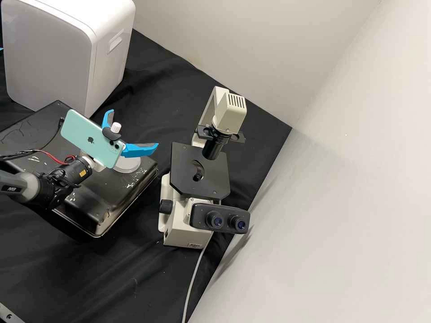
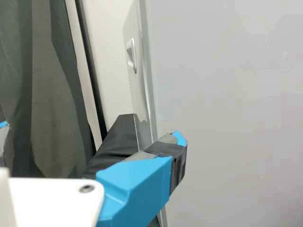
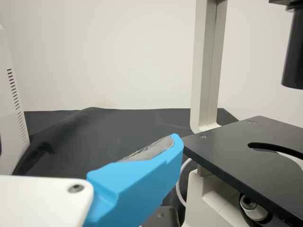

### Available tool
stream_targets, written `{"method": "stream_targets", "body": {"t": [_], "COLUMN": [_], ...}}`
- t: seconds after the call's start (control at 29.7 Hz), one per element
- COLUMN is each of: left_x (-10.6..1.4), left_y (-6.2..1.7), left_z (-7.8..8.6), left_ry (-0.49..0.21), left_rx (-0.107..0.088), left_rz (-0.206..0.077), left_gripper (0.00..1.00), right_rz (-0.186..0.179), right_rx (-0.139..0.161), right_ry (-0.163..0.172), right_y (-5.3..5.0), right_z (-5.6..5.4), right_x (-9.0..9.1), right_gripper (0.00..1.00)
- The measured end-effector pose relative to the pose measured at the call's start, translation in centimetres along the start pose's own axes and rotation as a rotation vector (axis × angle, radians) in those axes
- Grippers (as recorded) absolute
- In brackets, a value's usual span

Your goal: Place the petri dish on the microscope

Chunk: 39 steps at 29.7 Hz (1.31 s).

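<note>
The clear round petri dish lies on a black tray left of the microscope. My right gripper hovers just above the dish, open, its blue fingers spread to either side. In the right wrist view one blue finger points toward the black microscope stage, which has an oval opening. The stage is bare under the objective tube. My left gripper is open, with one taped blue finger close to the front of the white appliance.
A white appliance stands at the back left behind the tray. The bench is draped in black cloth. A pale wall runs close along the microscope's right side. A grey cable trails from the microscope's front.
</note>
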<state>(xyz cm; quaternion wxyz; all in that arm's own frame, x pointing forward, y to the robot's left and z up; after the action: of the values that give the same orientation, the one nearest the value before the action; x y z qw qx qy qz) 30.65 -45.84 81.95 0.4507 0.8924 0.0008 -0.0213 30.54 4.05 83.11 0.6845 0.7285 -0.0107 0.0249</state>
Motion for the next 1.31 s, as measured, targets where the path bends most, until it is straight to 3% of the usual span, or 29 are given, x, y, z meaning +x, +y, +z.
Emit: {"method": "stream_targets", "body": {"t": [0.54, 0.74, 0.94, 1.08, 1.18, 1.31], "left_x": [-0.3, -2.2, -3.8, -5.4, -6.4, -7.9], "left_y": [-0.21, -0.55, -0.99, -1.37, -1.94, -3.0], "left_z": [0.0, 1.2, 3.8, 5.7, 6.4, 7.2], "left_ry": [-0.001, -0.04, -0.137, -0.226, -0.269, -0.325], "left_rx": [-0.005, -0.006, -0.003, -0.003, -0.006, -0.006], "left_rz": [-0.009, -0.028, -0.047, -0.032, -0.022, -0.038], "left_gripper": [1.0, 1.0, 1.0, 1.0, 1.0, 1.0], "right_rz": [0.0, 0.0, 0.0, 0.0, 0.0, 0.0], "right_rx": [0.0, 0.0, 0.0, 0.0, 0.0, 0.0], "right_ry": [0.0, 0.0, 0.0, 0.0, 0.0, 0.0], "right_y": [0.0, 0.0, 0.0, 0.0, 0.0, 0.0], "right_z": [0.0, 0.0, 0.0, 0.0, 0.0, 0.0], "right_x": [0.0, 0.0, 0.0, 0.0, 0.0, 0.0], "right_gripper": [1.0, 1.0, 1.0, 1.0, 1.0, 1.0]}}
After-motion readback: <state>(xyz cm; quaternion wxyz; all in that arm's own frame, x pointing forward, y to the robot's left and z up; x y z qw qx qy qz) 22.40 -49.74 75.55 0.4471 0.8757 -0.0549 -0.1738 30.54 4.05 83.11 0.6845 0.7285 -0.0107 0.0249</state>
